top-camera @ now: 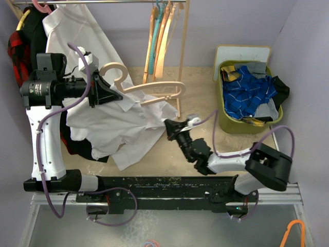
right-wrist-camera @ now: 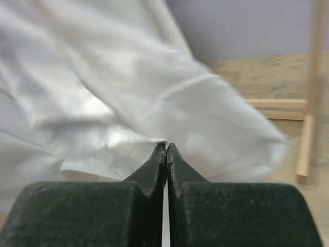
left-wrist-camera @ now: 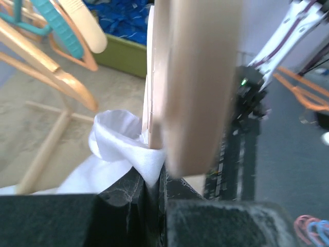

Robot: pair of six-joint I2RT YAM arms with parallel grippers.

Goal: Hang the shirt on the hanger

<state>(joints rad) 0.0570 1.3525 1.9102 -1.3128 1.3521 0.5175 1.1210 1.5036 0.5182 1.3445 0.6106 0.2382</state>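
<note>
The pale wooden hanger [top-camera: 154, 91] is held in the air, with its hook [top-camera: 116, 69] at the left. The wrinkled white shirt [top-camera: 115, 126] hangs from it down to the table. My left gripper [top-camera: 109, 92] is raised and shut on a fold of shirt beside the hanger's neck. In the left wrist view the hanger [left-wrist-camera: 198, 77] fills the centre, and white shirt cloth [left-wrist-camera: 121, 146] is pinched at my left gripper [left-wrist-camera: 162, 175]. My right gripper [top-camera: 170, 126] is low and shut on the shirt's right edge. The right wrist view shows this gripper [right-wrist-camera: 166, 148] pinching the cloth [right-wrist-camera: 128, 87].
A clothes rack behind holds teal and wooden hangers [top-camera: 160, 31] and a larger white garment [top-camera: 77, 31]. Its wooden post [top-camera: 180, 62] stands just right of the hanger. A green bin [top-camera: 226, 121] with blue cloth is at the right. Dark clothes [top-camera: 20, 46] hang far left.
</note>
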